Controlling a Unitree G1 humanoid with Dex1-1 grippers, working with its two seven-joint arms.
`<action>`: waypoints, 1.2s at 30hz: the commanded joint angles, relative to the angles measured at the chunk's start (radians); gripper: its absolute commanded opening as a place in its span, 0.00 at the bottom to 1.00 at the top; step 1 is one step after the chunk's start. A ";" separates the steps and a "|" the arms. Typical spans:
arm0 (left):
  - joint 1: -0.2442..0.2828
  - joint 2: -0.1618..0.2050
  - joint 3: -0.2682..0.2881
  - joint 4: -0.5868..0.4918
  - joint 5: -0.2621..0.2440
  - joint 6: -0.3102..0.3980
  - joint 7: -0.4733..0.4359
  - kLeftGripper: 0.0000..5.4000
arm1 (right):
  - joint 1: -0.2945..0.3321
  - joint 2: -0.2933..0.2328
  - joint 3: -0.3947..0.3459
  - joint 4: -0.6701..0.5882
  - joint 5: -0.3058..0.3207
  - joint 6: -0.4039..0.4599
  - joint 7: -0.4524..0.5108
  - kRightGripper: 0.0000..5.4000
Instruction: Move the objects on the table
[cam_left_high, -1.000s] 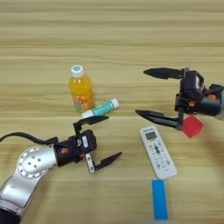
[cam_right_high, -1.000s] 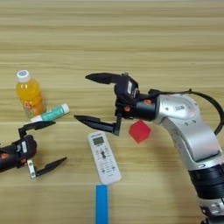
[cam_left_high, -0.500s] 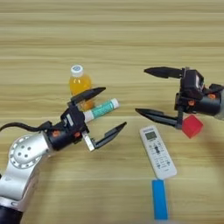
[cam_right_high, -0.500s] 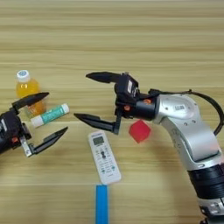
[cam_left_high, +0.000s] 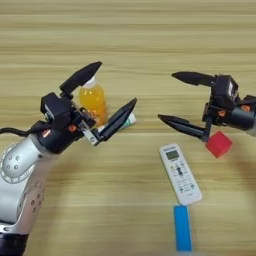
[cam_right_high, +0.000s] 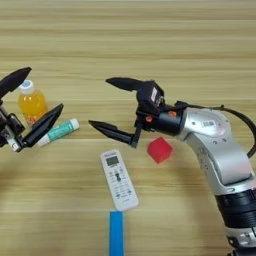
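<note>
The orange-drink bottle (cam_left_high: 93, 98) with a white cap stands upright left of centre on the table (cam_left_high: 130, 30). Just right of it lies the white-and-teal tube (cam_right_high: 59, 131), partly covered by a finger in the left eye view. My left gripper (cam_left_high: 118, 83) is open, and its two black fingers spread to either side of the bottle; I cannot tell whether they touch it. My right gripper (cam_right_high: 98, 101) is open wide at the centre right and holds nothing. The red cube (cam_right_high: 159, 149) lies just beside its wrist.
A white remote control (cam_left_high: 180, 172) lies in front of the right gripper. A blue flat bar (cam_left_high: 182, 227) lies near the front edge, below the remote.
My left arm has swung up and forward from the front left, bringing its open gripper to the bottle and tube. The right arm has shifted slightly, and all objects have stayed put.
</note>
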 joint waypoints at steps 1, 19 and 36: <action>-0.033 -0.041 0.044 0.009 0.015 0.001 0.068 1.00 | 0.009 0.015 -0.032 0.005 0.010 -0.010 -0.035 1.00; 0.009 -0.110 0.139 0.084 0.200 0.033 0.315 1.00 | 0.004 0.108 -0.094 -0.040 -0.005 0.003 -0.250 1.00; 0.059 -0.156 0.139 0.161 0.338 0.017 0.419 1.00 | 0.187 0.284 -0.183 -0.039 -0.244 -0.157 -0.718 1.00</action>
